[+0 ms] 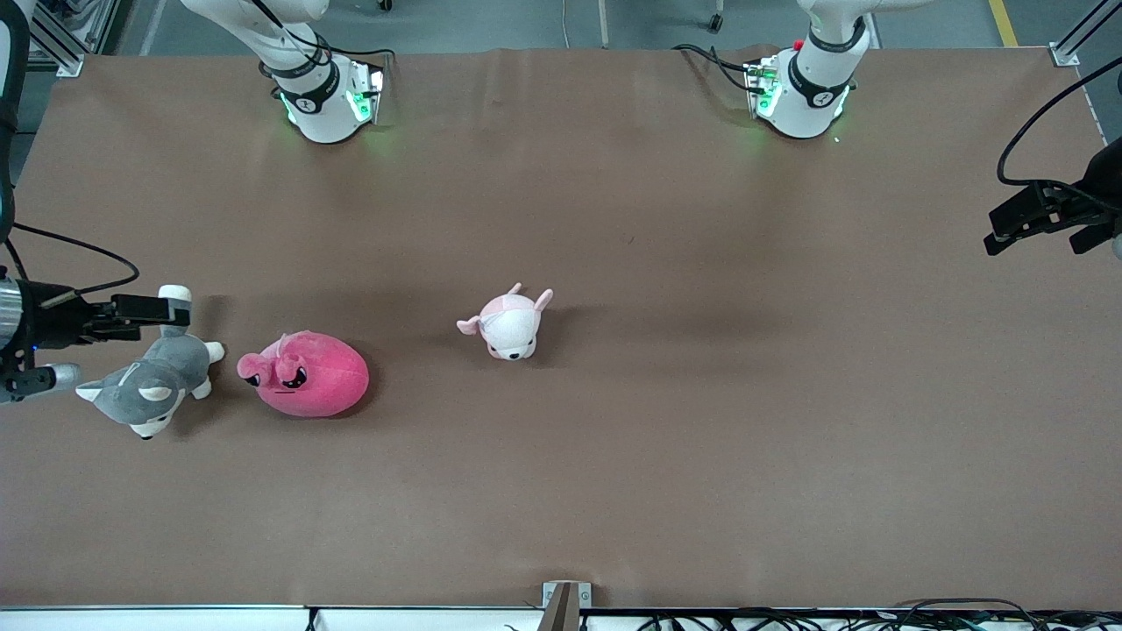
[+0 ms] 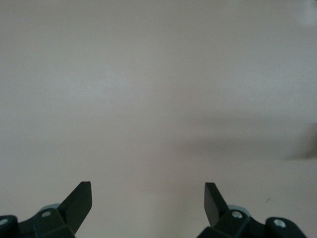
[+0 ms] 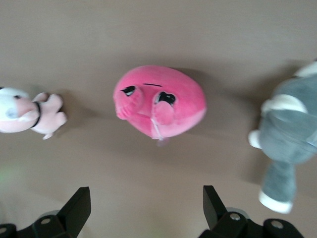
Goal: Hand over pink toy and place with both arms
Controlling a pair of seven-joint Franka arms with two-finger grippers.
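Note:
The hot-pink blob plush lies on the brown table toward the right arm's end, between the husky and the pale pink plush. It also shows in the right wrist view, face up, apart from the fingers. My right gripper hangs at the edge of the front view over the table by the husky's tail; in its wrist view it is open and empty. My left gripper hangs over the left arm's end of the table; in its wrist view it is open, empty, over bare table.
A grey-and-white plush husky lies beside the pink toy, toward the right arm's end. A smaller pale pink-and-white plush sits near the table's middle. The brown table cover spreads toward the left arm's end.

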